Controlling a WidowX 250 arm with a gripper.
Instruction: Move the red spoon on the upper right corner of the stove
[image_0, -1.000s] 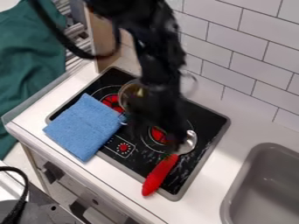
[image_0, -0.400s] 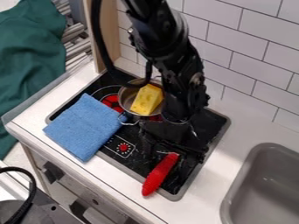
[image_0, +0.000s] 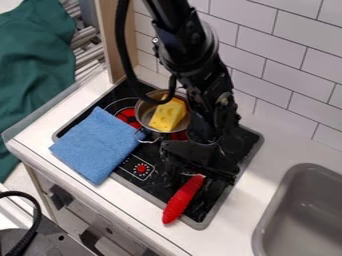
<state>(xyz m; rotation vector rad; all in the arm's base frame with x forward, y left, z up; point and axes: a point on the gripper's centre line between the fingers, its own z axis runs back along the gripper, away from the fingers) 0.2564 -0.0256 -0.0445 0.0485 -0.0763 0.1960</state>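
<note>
Step in hand: pickup of red spoon (image_0: 182, 200). Spoon on front part of stove (image_0: 200, 223), handle toward front edge, bowl end hidden under gripper (image_0: 200, 175). Jaw state: cannot tell. Next move: confirm grip, lift clear, carry to upper right corner.

Behind the stove (image_0: 160, 188) runs the tiled wall (image_0: 270, 47); to its right lies the sink (image_0: 310, 205), to its left a draped fabric (image_0: 33, 85). On it are a pot (image_0: 144, 124) holding cheese (image_0: 167, 115), a folded cloth (image_0: 98, 145) across its front-left edge, and a spoon (image_0: 182, 200) at its front right.
</note>
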